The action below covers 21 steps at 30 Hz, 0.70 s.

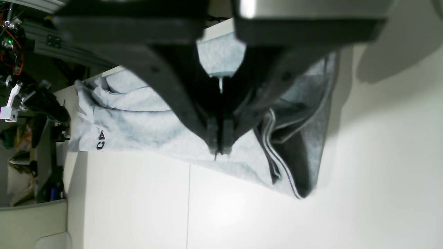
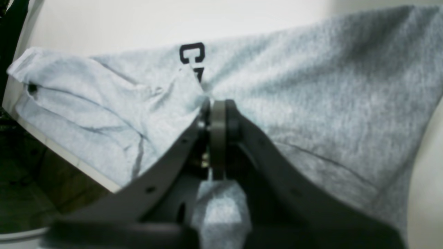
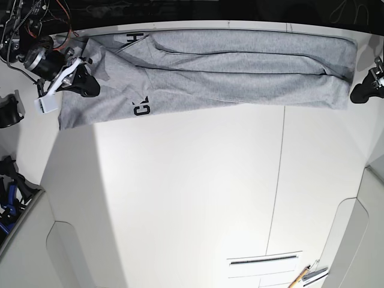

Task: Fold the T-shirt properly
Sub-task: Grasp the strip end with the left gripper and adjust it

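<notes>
T-shirt [image 3: 228,72] lies as a long grey band across the far part of the white table [image 3: 198,198], spanning nearly its full width.

Base view, left to right:
- Right gripper [image 3: 90,87] sits on the shirt's left end; jaw gap not resolvable in this view. A white tag-like part hangs beside the arm.
- Print: black block letters. An "H" shows near the top-left edge [image 3: 132,37]; a "C" with a partly hidden second character sits at the near edge [image 3: 141,108]. No full word can be read.
- Centre: several lengthwise folds and creases; near edge runs roughly straight.
- Left gripper [image 3: 366,89] sits at the shirt's right end, by the table's right edge.

Right wrist view: right gripper [image 2: 217,107] has its fingers pressed together on a pinch of shirt [image 2: 294,103]; cloth puckers at the tips. "C" print is just past the tips [image 2: 192,53]. Cloth stops short of the table edge at left.

Left wrist view: left gripper [image 1: 218,147] has its fingers closed tight at the near edge of the shirt [image 1: 138,117], not holding the cloth. Stitched hem lines are folded over to the right [image 1: 277,152]. Partial print is at far left [image 1: 100,140].

Room: near two thirds of table bare. Pencil [image 3: 298,278] and papers [image 3: 264,264] lie at the near edge, well apart from the shirt.
</notes>
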{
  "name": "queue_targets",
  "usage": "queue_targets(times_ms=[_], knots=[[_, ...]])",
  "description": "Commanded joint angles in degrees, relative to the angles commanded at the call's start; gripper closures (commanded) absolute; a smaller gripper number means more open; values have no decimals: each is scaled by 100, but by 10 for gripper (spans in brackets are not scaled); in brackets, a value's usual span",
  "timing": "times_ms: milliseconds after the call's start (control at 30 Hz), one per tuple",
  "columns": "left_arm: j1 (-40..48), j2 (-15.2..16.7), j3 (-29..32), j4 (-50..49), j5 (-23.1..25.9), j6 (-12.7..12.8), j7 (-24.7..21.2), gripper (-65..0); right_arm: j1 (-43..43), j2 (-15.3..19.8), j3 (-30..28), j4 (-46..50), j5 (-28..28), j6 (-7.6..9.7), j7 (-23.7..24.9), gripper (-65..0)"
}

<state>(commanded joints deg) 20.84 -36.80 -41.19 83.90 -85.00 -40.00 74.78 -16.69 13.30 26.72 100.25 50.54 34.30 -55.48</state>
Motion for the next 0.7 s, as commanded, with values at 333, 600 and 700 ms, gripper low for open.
queue_targets(times_ms=[333,600,700], knots=[[-2,-2,1488,-2,1649,0,-1456,0,-2,2,0,0,-20,-2,-35,0],[-2,28,1488,-323,2016,0,-1506,0,-2,2,0,0,-22,0,-68,0],[-2,166,1488,-603,2014,0,-1521,0,-2,2,0,0,-22,-2,-68,0]])
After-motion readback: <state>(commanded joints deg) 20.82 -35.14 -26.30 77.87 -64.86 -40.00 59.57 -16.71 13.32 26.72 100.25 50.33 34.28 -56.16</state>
